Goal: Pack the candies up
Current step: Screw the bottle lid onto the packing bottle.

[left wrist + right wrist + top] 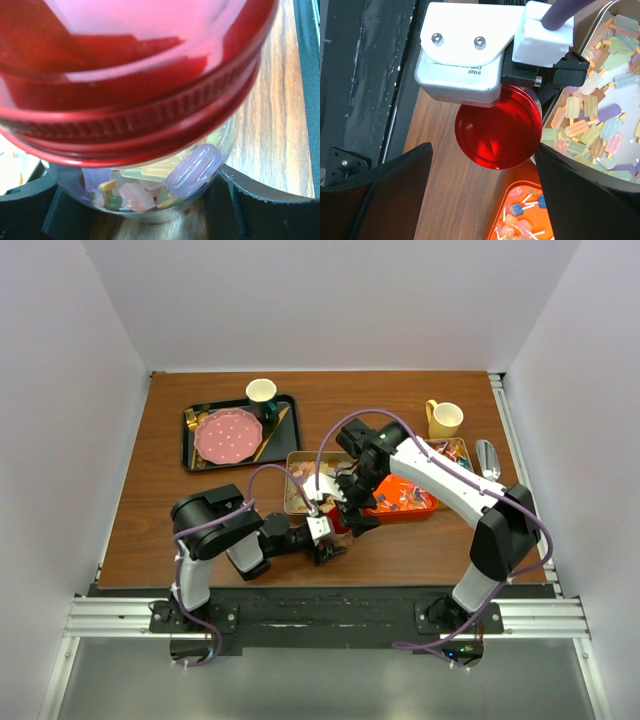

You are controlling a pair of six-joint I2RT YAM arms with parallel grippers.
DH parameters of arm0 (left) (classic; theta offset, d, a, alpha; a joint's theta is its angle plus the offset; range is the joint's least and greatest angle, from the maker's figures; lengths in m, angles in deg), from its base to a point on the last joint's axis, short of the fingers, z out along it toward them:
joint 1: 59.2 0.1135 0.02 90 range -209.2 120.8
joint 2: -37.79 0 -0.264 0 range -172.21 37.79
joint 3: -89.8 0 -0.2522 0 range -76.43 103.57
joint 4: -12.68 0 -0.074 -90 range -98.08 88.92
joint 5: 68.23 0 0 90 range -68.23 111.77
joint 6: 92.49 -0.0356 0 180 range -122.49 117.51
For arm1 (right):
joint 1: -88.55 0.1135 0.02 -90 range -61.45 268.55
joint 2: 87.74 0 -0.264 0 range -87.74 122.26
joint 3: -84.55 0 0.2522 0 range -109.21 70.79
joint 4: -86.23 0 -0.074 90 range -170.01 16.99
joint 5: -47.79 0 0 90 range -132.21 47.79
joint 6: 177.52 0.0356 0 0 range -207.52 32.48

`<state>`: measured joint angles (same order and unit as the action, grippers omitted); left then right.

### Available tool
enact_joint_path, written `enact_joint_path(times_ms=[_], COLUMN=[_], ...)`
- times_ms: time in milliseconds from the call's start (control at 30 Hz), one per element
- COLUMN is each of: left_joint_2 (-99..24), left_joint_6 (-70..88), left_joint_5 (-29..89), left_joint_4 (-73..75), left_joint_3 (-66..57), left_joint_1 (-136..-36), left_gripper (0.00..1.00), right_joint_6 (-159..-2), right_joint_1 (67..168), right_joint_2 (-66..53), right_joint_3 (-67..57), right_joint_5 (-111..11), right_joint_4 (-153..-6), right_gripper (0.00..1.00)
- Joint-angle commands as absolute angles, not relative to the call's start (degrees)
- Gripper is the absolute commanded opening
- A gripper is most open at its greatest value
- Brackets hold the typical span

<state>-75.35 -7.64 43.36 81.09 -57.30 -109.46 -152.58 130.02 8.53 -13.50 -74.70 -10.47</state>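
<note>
In the lower middle of the top view stands one glass jar (pixel 337 527) with one red lid (pixel 497 130) on top. The left gripper (pixel 140 215) holds it, with its black fingers (pixel 30 205) pressed against the glass on either side. Through the glass the left wrist view shows candies (pixel 192 170) packed together: soft pastel pieces in lilac, pink, yellow and green, too many and too crowded to count. The right gripper (pixel 482 170) hangs above the lid with its two dark fingers (pixel 390 190) spread wide at the lower corners of its own view, and they touch nothing. At the right edge of that view, one metal tray (pixel 291 485) holds dozens more of the pastel candies. These are shaped like tiny ice lollies with short sticks, in yellow, orange, pink, blue, green and purple. At the bottom of the view, one orange tray (pixel 506 205) holds round sweets on white sticks, in pink, blue and orange. In the top view, one small box (pixel 469 452) at the right holds red and blue pieces that are too small to make out. Nearby are one scoop (pixel 487 458) and one yellow mug (pixel 445 419). At the upper left, one black tray (pixel 192 455) carries one pink plate (pixel 228 436) and one cup (pixel 261 392).
</note>
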Motion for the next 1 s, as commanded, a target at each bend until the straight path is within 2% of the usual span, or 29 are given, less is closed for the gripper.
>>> enact_joint_path(times_ms=[0,433,533,767,967], left_joint_2=[-77.35,-77.7,-77.79,-77.87,-77.52], left_joint_6=[-7.94,-8.03,-8.12,-8.21,-8.47], left_joint_5=[42.08,42.43,43.13,43.57,43.04], left_joint_4=[78.19,78.19,78.11,77.4,77.14], left_joint_3=[-57.54,-57.19,-57.19,-57.1,-57.01], left_joint_1=[-109.12,-109.12,-109.12,-109.21,-109.3], left_gripper=[0.0,0.0,0.0,0.0,0.0], right_joint_6=[-152.47,-147.12,-144.47,-145.17,-146.66], right_joint_1=[130.65,128.65,125.47,126.25,129.07], right_joint_2=[5.07,-3.37,-1.1,7.6,9.9], right_joint_3=[-11.48,-3.92,-6.63,-19.27,-19.57], right_joint_5=[-74.74,-70.51,-71.74,-77.19,-78.34], right_joint_4=[-8.47,-8.9,-11.54,-9.89,-8.47], right_gripper=[0.86,0.85,0.85,0.86,0.86])
